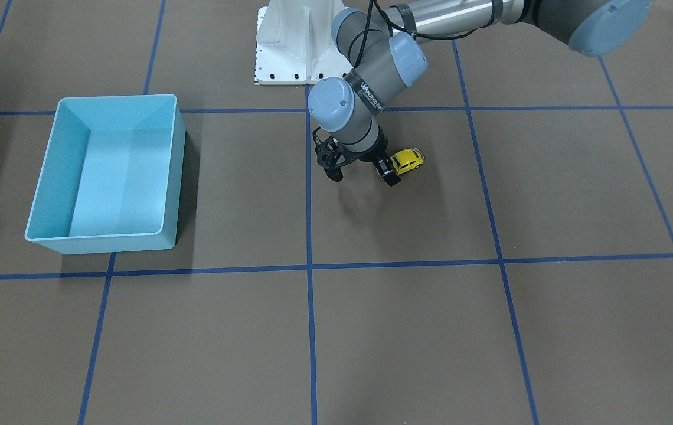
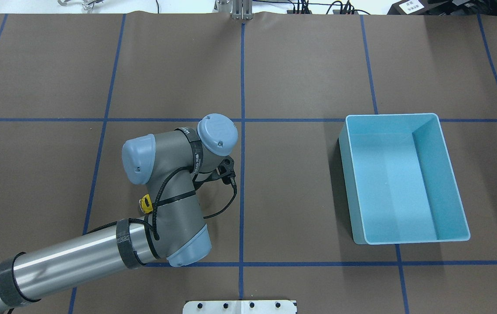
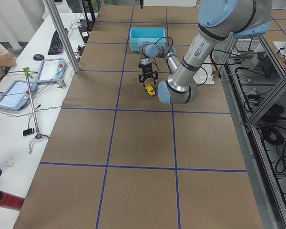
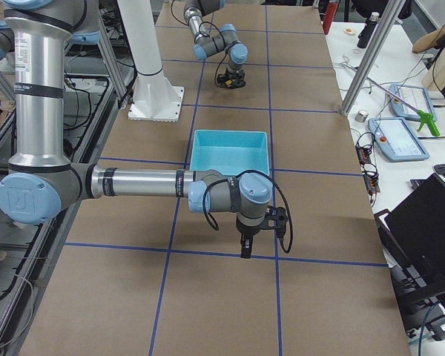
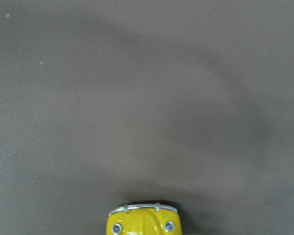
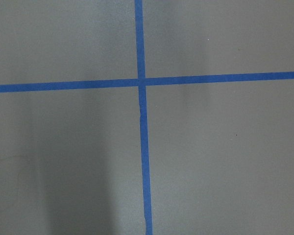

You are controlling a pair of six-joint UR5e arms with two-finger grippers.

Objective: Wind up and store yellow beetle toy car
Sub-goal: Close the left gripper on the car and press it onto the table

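Note:
The yellow beetle toy car (image 1: 406, 160) stands on the brown table, between the open fingers (image 1: 388, 175) of my left gripper (image 1: 362, 175). The left gripper points down, open and empty. In the left wrist view only the car's front end (image 5: 143, 220) shows, at the bottom edge. From overhead the car (image 2: 146, 203) peeks out beside my left arm, which hides the gripper. The light blue bin (image 1: 47, 177) is empty and lies far from the car. My right gripper (image 4: 243, 248) hangs over the table past the bin; I cannot tell if it is open or shut.
The robot's white base (image 1: 289, 41) stands at the table's edge behind the left gripper. Blue tape lines (image 6: 142, 122) grid the brown table. The bin also shows from overhead (image 2: 447, 174). Operator desks with tablets (image 3: 19, 93) run along one side.

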